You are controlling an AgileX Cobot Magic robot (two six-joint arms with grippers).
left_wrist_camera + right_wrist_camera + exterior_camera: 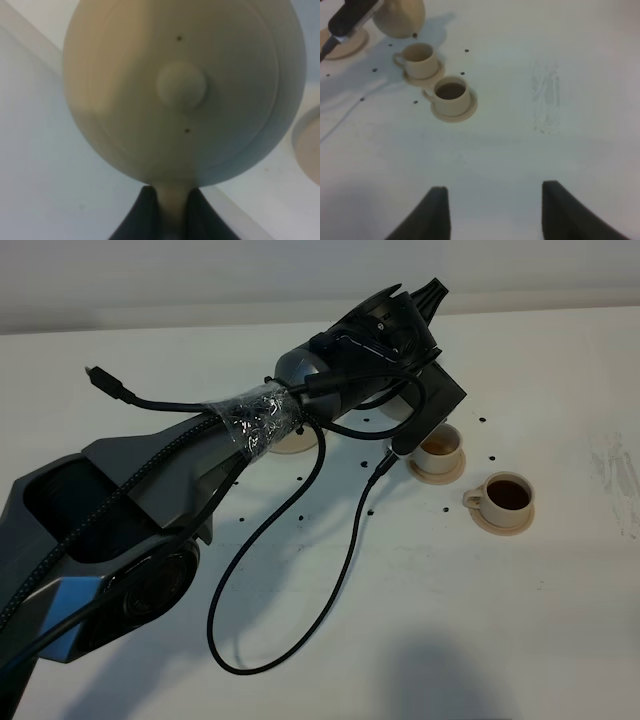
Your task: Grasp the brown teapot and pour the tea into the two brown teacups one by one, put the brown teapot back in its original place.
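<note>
Your left gripper (173,216) is clamped on the loop handle (172,194) of the smooth, round brown teapot (180,90), which hangs just beside one small brown teacup (420,59). Your right gripper (495,210) stands wide open above the white table (545,150).

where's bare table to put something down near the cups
Bare table lies in front of the right teacup, right of the cable loop, and past it toward the scuffed patch. Crowded around the left teacup: the left gripper holds the teapot there, near the big saucer.
</note>
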